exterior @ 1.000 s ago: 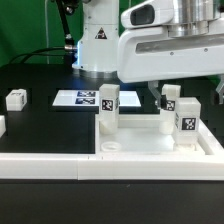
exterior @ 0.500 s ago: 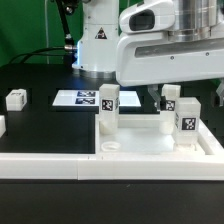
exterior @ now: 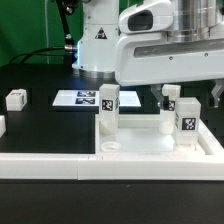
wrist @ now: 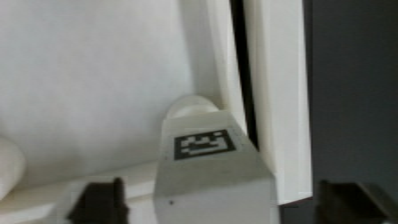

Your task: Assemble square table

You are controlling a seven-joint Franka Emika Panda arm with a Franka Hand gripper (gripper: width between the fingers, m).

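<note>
The white square table top (exterior: 150, 142) lies rim-up on the black table. Three white tagged legs stand on it: one at its left (exterior: 108, 106), one at the back (exterior: 170, 97) and one at the right front (exterior: 186, 120). My gripper (exterior: 186, 92) hangs over the right-hand legs. In the wrist view my gripper (wrist: 222, 205) is open. Its dark fingers (wrist: 98, 200) stand on either side of a tagged leg (wrist: 210, 160) with gaps on both sides, close to the top's rim (wrist: 267, 80). A loose leg (exterior: 15, 99) lies at the exterior view's left.
The marker board (exterior: 78, 99) lies behind the table top. A long white border rail (exterior: 50, 167) runs along the front. Another white part (exterior: 2, 126) shows at the left edge. The robot base (exterior: 95, 45) stands at the back.
The hand has shifted very slightly to the exterior view's left. The legs and the table top have not moved.
</note>
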